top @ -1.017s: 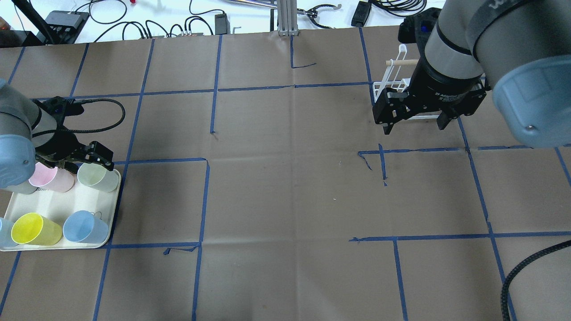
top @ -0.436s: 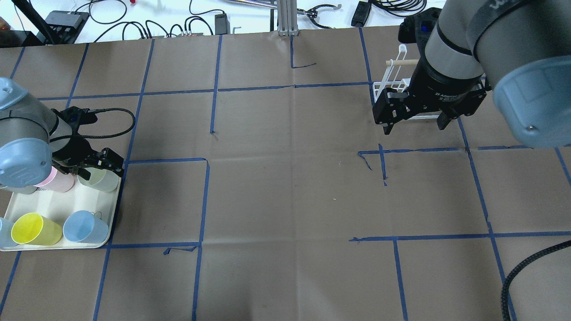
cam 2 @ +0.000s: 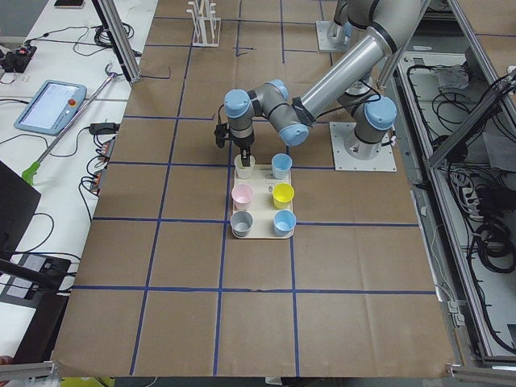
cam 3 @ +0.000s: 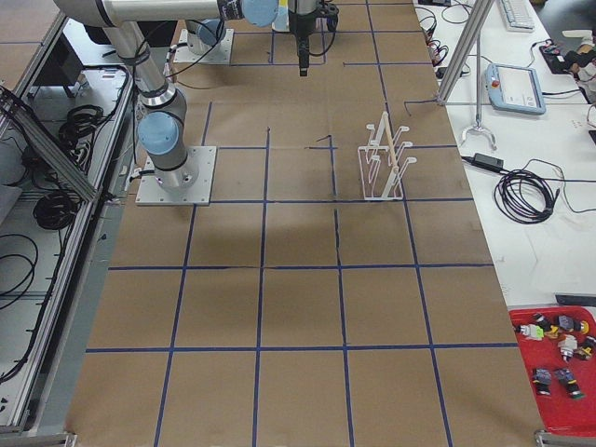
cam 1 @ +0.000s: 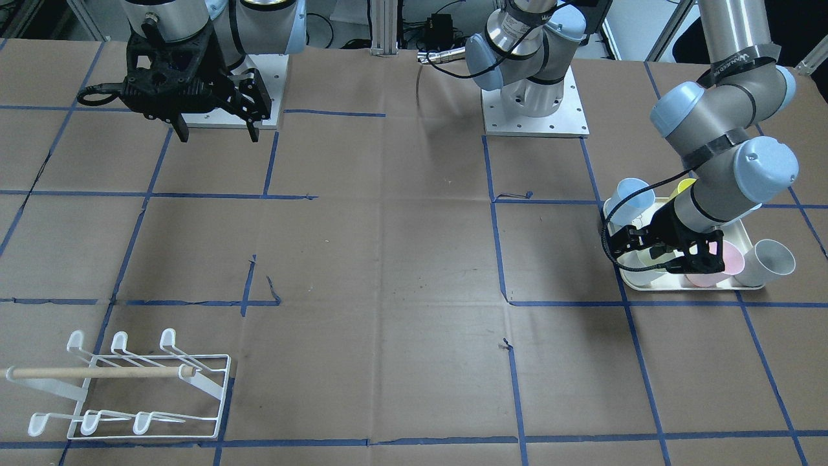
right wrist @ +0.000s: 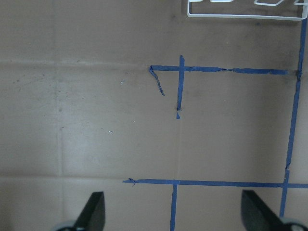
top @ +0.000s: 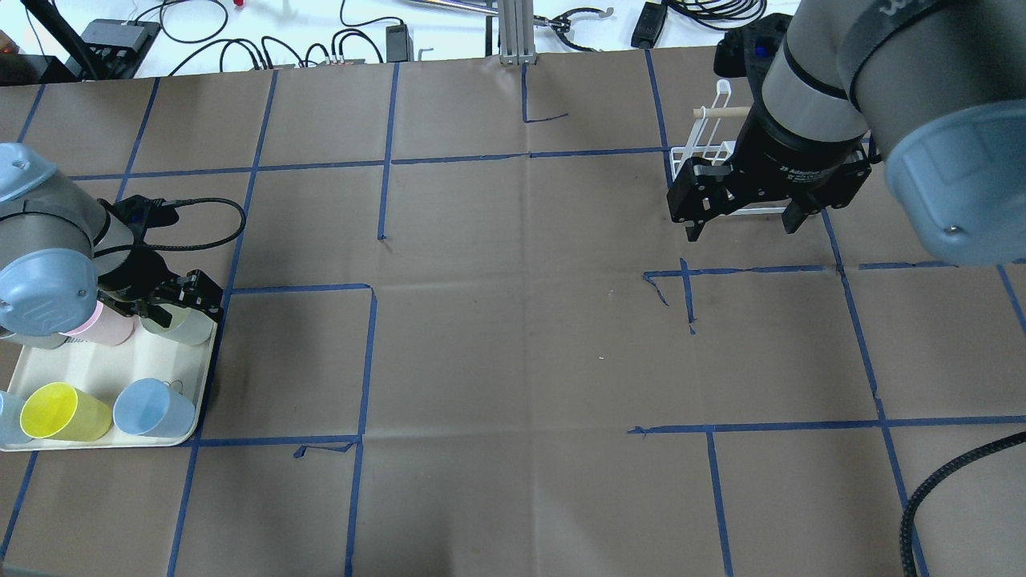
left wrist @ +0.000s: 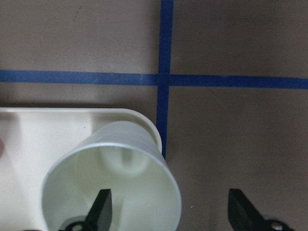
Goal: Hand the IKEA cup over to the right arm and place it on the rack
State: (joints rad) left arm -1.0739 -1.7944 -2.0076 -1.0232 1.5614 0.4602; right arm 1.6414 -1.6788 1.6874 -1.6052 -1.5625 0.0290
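REMOTE FEED, LEFT STATION: The left gripper [top: 168, 307] has come down onto the pale green cup [top: 192, 327]. The cup stands at the far right corner of the cream tray [top: 104, 370], well in from the table's left edge. A second ago I could see the cup's whole mouth from overhead, with the gripper farther back. Now the black fingers cover the far side of its rim, and the arm's blue elbow cap has swung in over the tray.

On the left wrist camera the gripper [left wrist: 168, 211] is spread wide and not clamped. One finger [left wrist: 101, 208] hangs inside the cup [left wrist: 144, 144], and the other is over the brown paper beyond the tray [left wrist: 38, 130]. The cup's wall stands between them. The cup is upright on the tray beside the pink cup [top: 112, 330]. The yellow cup [top: 60, 413] and blue cup [top: 152, 409] stand in the nearer row.

The right arm [top: 809, 96] has not budged across my three overhead shots. The right gripper [top: 743, 228] hangs high over the table on the robot's side of the rack [top: 705, 152], fingers apart and holding nothing. Its wrist view shows taped paper between the fingertips and the rack's white base wire [right wrist: 245, 14] at the top edge. From the front, the rack [cam 1: 129, 388] stands well apart from the tray [cam 1: 647, 279].
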